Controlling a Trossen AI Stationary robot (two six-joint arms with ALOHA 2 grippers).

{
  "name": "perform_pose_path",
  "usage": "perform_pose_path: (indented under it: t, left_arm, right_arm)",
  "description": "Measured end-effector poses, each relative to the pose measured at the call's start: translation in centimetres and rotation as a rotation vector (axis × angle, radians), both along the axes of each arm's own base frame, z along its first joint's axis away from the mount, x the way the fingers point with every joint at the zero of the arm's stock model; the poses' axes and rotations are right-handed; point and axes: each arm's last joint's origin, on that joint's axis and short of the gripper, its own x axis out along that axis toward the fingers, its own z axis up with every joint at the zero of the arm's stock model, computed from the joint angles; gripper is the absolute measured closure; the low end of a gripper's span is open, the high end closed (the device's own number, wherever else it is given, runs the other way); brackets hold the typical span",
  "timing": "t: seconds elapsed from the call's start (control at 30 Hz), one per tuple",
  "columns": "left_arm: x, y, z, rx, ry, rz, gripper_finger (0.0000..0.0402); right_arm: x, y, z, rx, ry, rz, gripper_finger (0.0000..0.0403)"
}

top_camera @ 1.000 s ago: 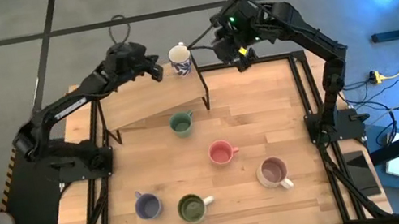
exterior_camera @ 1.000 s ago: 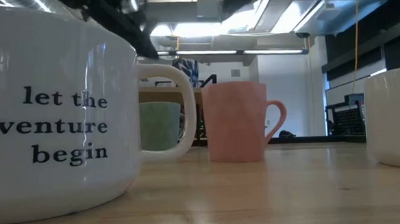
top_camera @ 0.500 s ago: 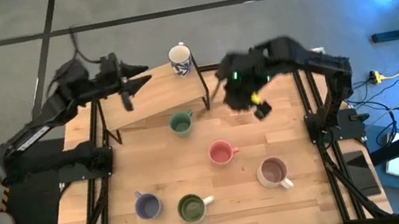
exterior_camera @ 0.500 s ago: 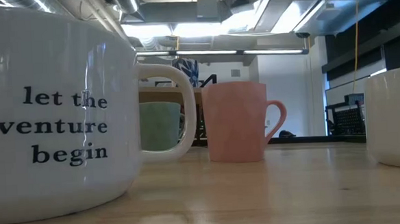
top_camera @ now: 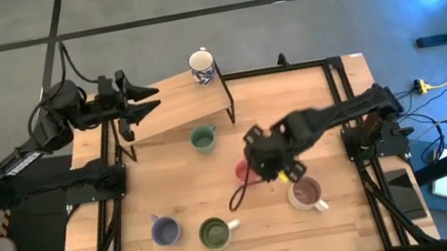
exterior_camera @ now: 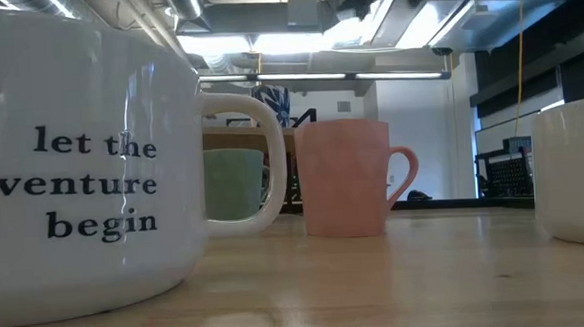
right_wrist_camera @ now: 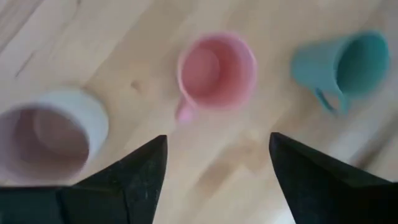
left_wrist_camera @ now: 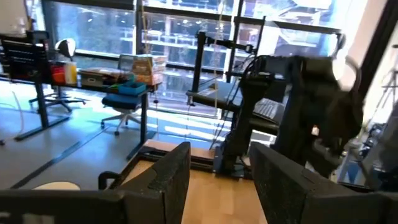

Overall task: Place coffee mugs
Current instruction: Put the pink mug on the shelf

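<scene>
**Right arm well above the pink mug, one mug up on the shelf**

Fingers (right_wrist_camera: 137,180) of the right gripper (top_camera: 269,162) are spread wide and hold nothing; in the right wrist view the two dark wedges frame bare wood, with the pink mug (right_wrist_camera: 216,70) beyond the gap. From above, that gripper hangs over the middle of the table (top_camera: 311,101) and covers most of the pink mug, of which only a sliver shows at its edge. The left gripper (top_camera: 138,103) is raised by the near-left end of the wooden shelf (top_camera: 174,106), its fingers (left_wrist_camera: 171,174) parted and empty.

The table is pale planked wood inside a black metal frame. The shelf is a light wooden board on thin black legs, standing at the far edge. The white mug with blue pattern (top_camera: 202,65) stands upright on the shelf's far right corner. Just in front of the shelf sits the glossy teal-green mug (top_camera: 202,138). The pale mug with a brown inside (top_camera: 307,193) sits near the right gripper, toward the front. The lavender-blue mug (top_camera: 165,232) and the green mug with a white handle (top_camera: 215,232) stand side by side at the front left.

In the low view a big white mug side (exterior_camera: 72,165) with dark lettering fills the left, cut off by the edge; another pale mug is cut off at the right.
</scene>
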Motion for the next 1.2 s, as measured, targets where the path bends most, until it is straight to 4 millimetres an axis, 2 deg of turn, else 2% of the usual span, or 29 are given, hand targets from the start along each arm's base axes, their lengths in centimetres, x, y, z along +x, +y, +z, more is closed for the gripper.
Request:
perform_pose_path:
  t: [0.13, 0.23, 0.5, 0.63, 0.87, 1.07, 1.2]
  left_arm:
    - [-0.3, -0.3, -0.2, -0.012, 0.022, -0.004, 0.0241]
    - [-0.8, -0.5, -0.2, -0.019, 0.022, -0.004, 0.0241]
    - [-1.4, -0.8, -0.2, -0.022, 0.025, -0.005, 0.0241]
    - [-1.5, -0.8, -0.2, -0.023, 0.026, -0.004, 0.0241]
    - [-1.5, -0.8, -0.2, -0.023, 0.026, -0.003, 0.0241]
    - [-1.5, -0.8, -0.2, -0.036, 0.023, -0.003, 0.0241]
    - [-1.5, -0.8, -0.2, -0.050, 0.022, -0.004, 0.0241]
  right_arm:
    - [1.5, 1.4, -3.6, 0.044, -0.095, 0.041, 0.0153]
    - [2.1, 1.5, -5.5, 0.063, -0.141, 0.019, 0.0163]
    - [1.4, 1.4, -9.6, 0.099, -0.057, -0.020, 0.0166]
    - [1.2, 1.3, -11.1, 0.088, -0.061, -0.023, 0.0166]
    - [1.1, 1.2, -12.4, 0.059, -0.091, -0.010, 0.0166]
    - [1.2, 1.1, -14.7, 0.033, -0.015, -0.001, 0.0167]
    - [1.4, 1.2, -15.0, 0.030, -0.019, -0.001, 0.0185]
